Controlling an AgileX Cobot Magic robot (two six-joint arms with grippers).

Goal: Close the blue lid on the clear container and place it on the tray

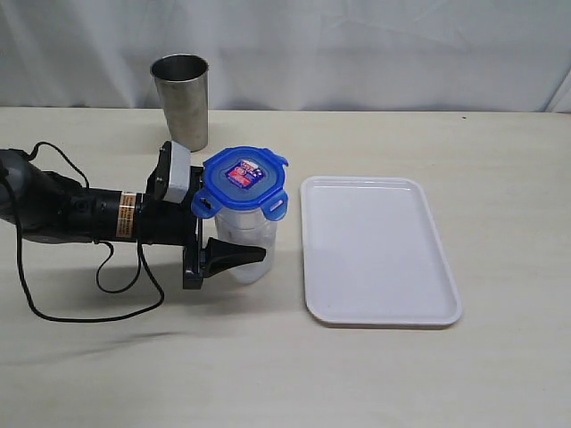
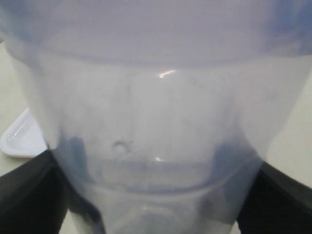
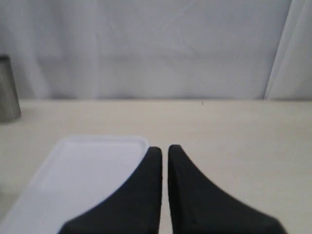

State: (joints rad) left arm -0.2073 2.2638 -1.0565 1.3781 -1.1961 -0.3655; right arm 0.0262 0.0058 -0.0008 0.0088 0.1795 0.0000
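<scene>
Pale tabletop (image 1: pixel 268 374), centre-left: the clear container (image 1: pixel 259 227), blue lid (image 1: pixel 243 178) on, is clasped by the left gripper (image 1: pixel 239 236); the right gripper (image 3: pixel 165 161) is pressed together. If flaps are unlatched, the lid could be shed.

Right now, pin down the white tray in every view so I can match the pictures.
Exterior: the tray lies picture-right of the clear container.
Left wrist: only a tray corner peeks past the clear container filling the picture.
Right wrist: the tray lies beyond the shut fingers, one overlapping it.
Shared landmark: the steel cup, in the exterior and right wrist views.
</scene>
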